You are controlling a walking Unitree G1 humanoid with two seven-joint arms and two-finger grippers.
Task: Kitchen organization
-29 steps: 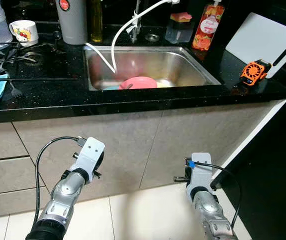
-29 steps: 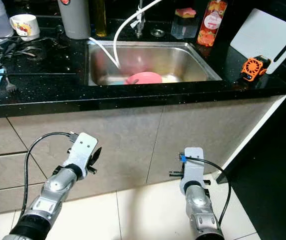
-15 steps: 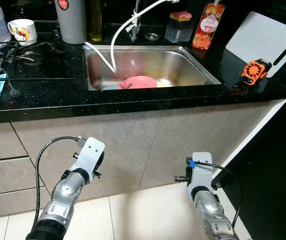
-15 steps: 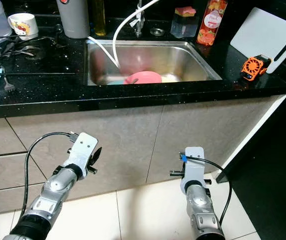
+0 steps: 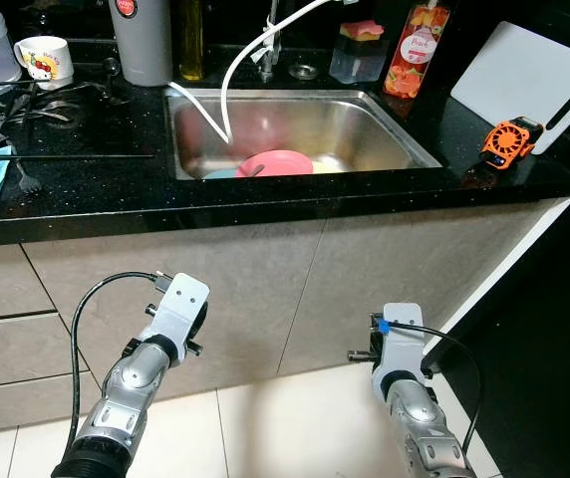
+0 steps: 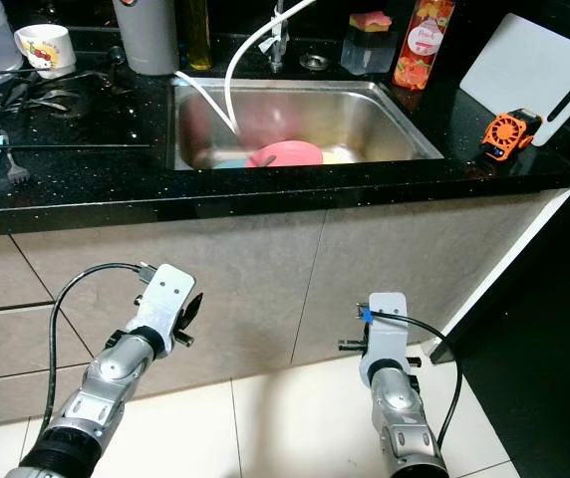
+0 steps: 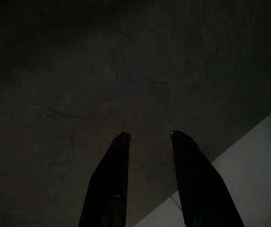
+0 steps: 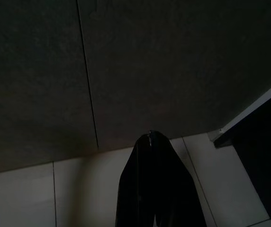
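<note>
While both arms hang low before the cabinet fronts, the black counter waits above them.

The left gripper point(image 7: 149, 137) has its two fingers spread apart with nothing between them, and the right gripper point(image 8: 150, 136) has its fingers pressed together, empty. Up on the counter point(image 5: 295, 194), a pink bowl point(image 5: 277, 163) sits inside the steel sink point(image 5: 385, 127); a mug point(image 5: 44, 60) stands at the far left, and an orange gadget point(image 5: 507, 141) lies beside the white cutting board point(image 5: 519, 80).

sink point(image 5: 405, 134) in the middle of the counter point(image 5: 265, 199) | bowl point(image 5: 275, 164) in sink | hose point(image 5: 227, 90) hangs into sink | mug point(image 5: 44, 60) far left, at the back | board point(image 5: 519, 80) far right | bottle point(image 5: 408, 50) behind sink | cupboards point(image 5: 265, 289) below counter
</note>
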